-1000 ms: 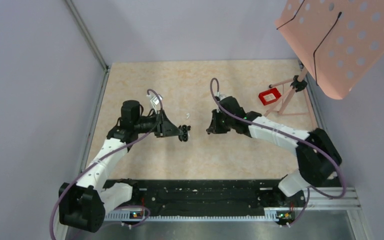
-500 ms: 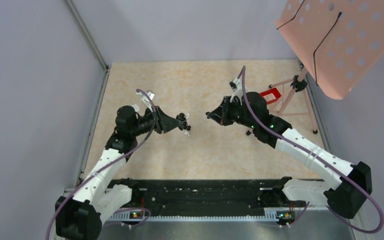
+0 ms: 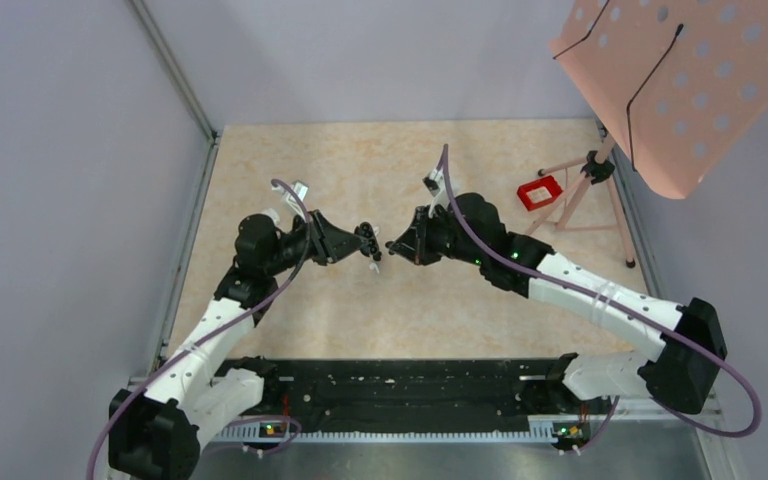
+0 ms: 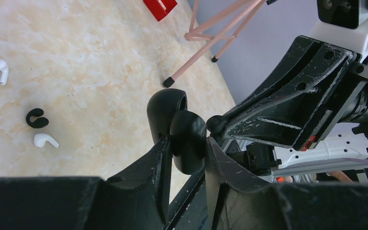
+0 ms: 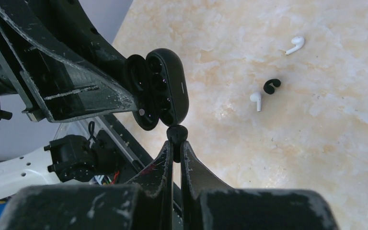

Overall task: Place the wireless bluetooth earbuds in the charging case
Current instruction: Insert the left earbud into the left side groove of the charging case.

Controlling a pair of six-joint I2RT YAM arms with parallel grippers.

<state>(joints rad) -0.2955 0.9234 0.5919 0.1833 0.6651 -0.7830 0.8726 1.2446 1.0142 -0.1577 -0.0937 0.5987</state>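
Right wrist view: the right gripper (image 5: 176, 143), jaws almost together, pinches a black earbud (image 5: 177, 132) just below the open charging case (image 5: 167, 86) at twelve o'clock, which the left gripper (image 4: 188, 146) clamps narrowly. Farther off, at two o'clock, a white earbud (image 5: 256, 99), a second black earbud (image 5: 271, 85) and another white earbud (image 5: 295, 45) lie loose on the bench (image 5: 326, 143). The step in hand looks like seating the held bud, and the next move calls for lining it up with a free well and pressing gently.

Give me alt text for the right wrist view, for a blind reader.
The right gripper pinches a black rounded earbud just below an open black charging case in the left gripper. Two white stemmed earbuds and another black one lie on the beige table.
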